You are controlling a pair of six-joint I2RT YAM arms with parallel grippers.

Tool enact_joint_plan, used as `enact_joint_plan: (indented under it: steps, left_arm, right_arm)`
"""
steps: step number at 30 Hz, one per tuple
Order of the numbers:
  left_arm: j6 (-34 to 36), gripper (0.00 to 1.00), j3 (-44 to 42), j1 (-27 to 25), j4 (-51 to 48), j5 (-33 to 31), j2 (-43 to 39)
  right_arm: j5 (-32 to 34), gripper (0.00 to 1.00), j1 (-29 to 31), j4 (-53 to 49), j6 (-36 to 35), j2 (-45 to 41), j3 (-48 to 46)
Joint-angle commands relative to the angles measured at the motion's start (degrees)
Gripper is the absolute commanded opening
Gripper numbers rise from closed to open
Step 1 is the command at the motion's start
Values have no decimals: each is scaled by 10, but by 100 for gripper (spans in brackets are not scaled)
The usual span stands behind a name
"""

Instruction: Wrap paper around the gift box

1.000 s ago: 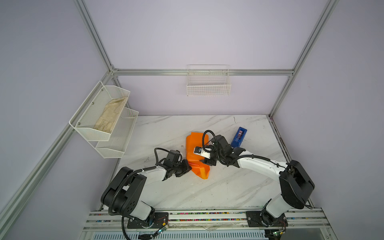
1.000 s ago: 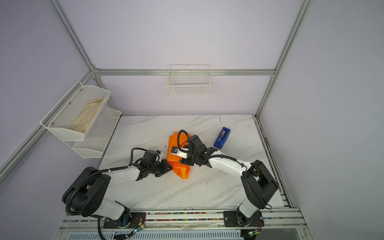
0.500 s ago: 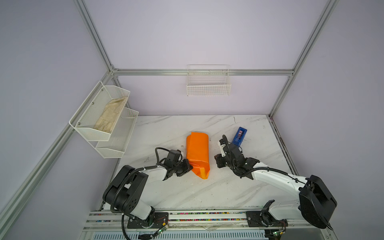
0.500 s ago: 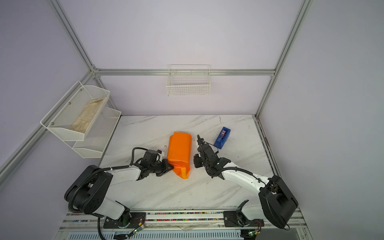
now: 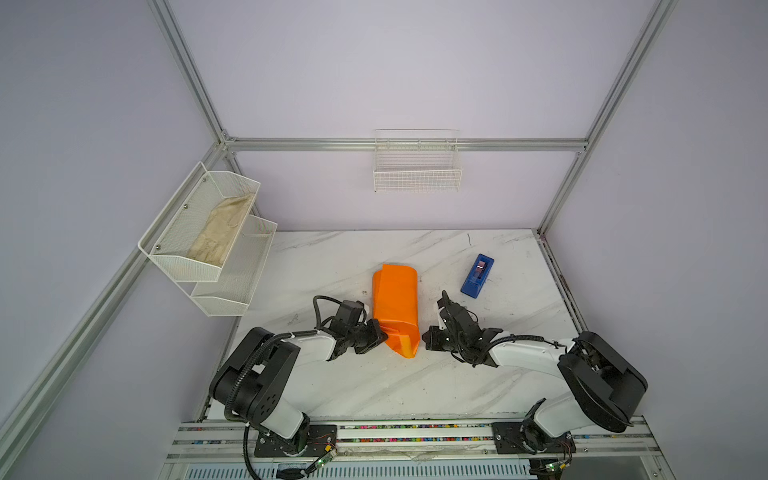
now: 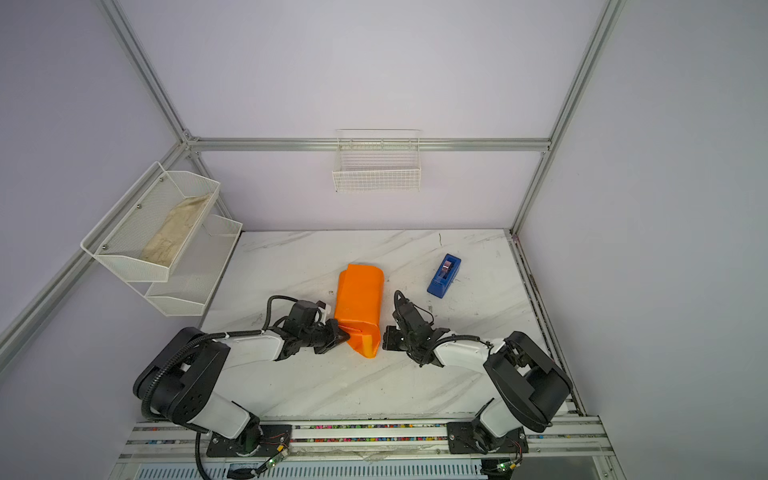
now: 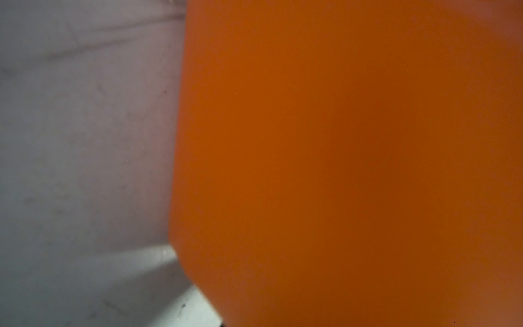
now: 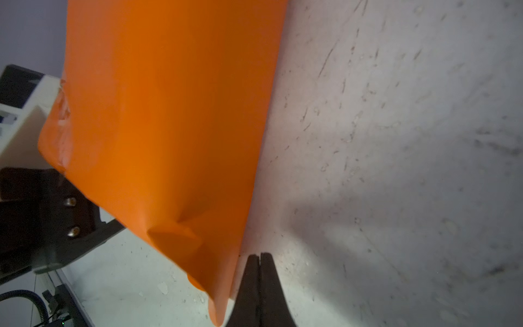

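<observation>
1. The paper [image 5: 395, 303] lies on the table [image 5: 332, 257] as a folded orange bundle between the two grippers. Its long axis runs away from them and its far end is rounded. The near end tapers to a creased point.
2. The gift box is not visible in any view.
3. The left gripper [image 5: 376, 336] is closed. Its fingertips meet the near-left corner of the paper. A small orange fold lies at the tips, but it cannot be told whether that fold is clamped. In the left wrist view the paper [image 7: 339, 141] fills most of the frame, directly ahead of this gripper.
4. The right gripper [image 8: 259, 271] is closed, with both fingers pressed flat together and nothing between them. In the right wrist view its tips sit just beside the near-right edge of the paper and low over the table.
5. The blue tape dispenser [image 5: 477, 276] lies beyond the right gripper, well apart from it and from the paper.
</observation>
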Motion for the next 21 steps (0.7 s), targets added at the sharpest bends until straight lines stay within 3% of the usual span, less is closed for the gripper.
enact_joint_plan:
  steps: [1, 15, 21]
  left_arm:
    - [0, 0, 29, -4, 18, 18, 17]
    - [7, 0, 32, -10, 3, 30, 58]
    - [15, 0, 38, -10, -20, 26, 36]
  right_arm:
    - [-21, 0, 7, 36, 16, 11, 20]
    - [-29, 0, 45, 77, 44, 74, 65]
    - [6, 0, 44, 19, 53, 21, 49]
